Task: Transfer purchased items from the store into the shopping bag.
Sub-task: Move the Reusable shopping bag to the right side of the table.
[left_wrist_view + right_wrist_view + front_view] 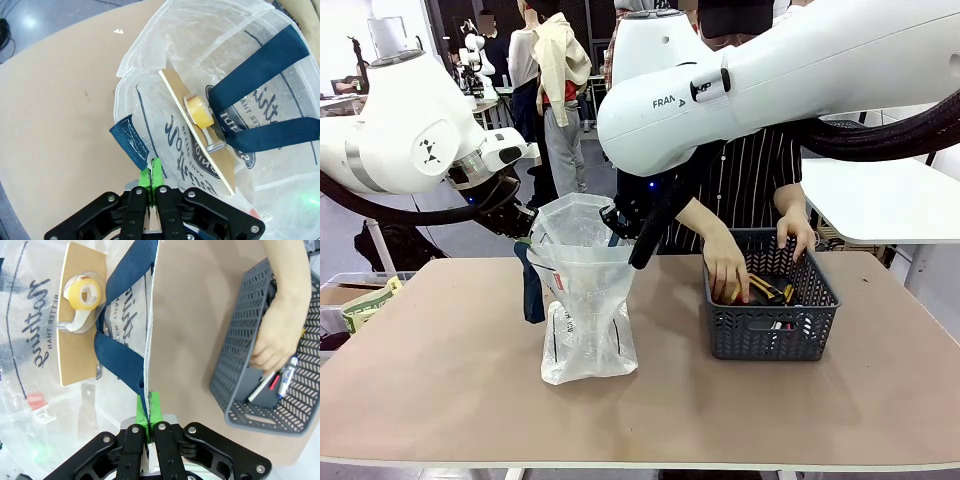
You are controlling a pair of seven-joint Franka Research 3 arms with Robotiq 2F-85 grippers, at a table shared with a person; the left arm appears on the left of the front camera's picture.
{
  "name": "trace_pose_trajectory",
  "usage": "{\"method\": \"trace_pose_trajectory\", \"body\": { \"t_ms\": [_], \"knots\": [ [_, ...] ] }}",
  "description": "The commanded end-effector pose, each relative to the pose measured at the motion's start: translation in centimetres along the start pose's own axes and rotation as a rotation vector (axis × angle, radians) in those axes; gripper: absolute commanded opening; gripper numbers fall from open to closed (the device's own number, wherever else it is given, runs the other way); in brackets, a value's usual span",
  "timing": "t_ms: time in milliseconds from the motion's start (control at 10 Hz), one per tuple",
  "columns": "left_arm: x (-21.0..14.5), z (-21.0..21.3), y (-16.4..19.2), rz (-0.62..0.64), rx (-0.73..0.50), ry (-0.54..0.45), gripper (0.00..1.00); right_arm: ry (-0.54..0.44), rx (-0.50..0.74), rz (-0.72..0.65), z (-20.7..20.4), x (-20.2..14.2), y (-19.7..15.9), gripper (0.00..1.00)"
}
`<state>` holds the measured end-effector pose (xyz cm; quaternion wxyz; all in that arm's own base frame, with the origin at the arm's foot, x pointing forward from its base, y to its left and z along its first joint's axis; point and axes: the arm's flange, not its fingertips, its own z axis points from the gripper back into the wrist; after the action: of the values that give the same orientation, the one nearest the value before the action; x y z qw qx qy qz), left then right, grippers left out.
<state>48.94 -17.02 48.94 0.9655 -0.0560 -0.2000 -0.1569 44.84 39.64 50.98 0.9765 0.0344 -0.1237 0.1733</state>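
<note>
Bag: the shopping bag stands on the table, left of centre in the front view. Its mouth is stretched open between the two arms, and a dark blue handle hangs down its left side.
Left gripper: green pads pinched together on the bag's rim, beside a blue handle tab.
Right gripper: clamped on the opposite rim, at the handle seam.
Bag contents: you can see a brown card carrying a roll of yellow tape, lying under the blue strap.
Basket: dark grey mesh basket, right of centre, apart from the bag.
Basket contents: yellow-and-black pack; pens.
Person: one hand down inside the basket; other hand on its far rim.
</note>
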Motion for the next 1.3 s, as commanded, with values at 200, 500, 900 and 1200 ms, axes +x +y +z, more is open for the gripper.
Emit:
{"method": "trace_pose_trajectory", "body": {
  "t_ms": [200, 500, 900, 1200],
  "knots": [
    [-0.03, 0.12, 0.12, 0.003, 0.001, -0.004, 0.00, -0.002, 0.002, 0.011, 0.02, -0.16, -0.14, 0.00],
    [-0.03, 0.12, 0.12, 0.003, 0.001, -0.004, 0.00, -0.002, 0.002, 0.011, 0.02, -0.16, -0.14, 0.00],
    [-0.03, 0.12, 0.12, 0.003, 0.001, -0.004, 0.00, -0.002, 0.002, 0.011, 0.02, -0.16, -0.14, 0.00],
    [-0.03, 0.12, 0.12, 0.003, 0.001, -0.004, 0.00, -0.002, 0.002, 0.011, 0.02, -0.16, -0.14, 0.00]
  ]
}}
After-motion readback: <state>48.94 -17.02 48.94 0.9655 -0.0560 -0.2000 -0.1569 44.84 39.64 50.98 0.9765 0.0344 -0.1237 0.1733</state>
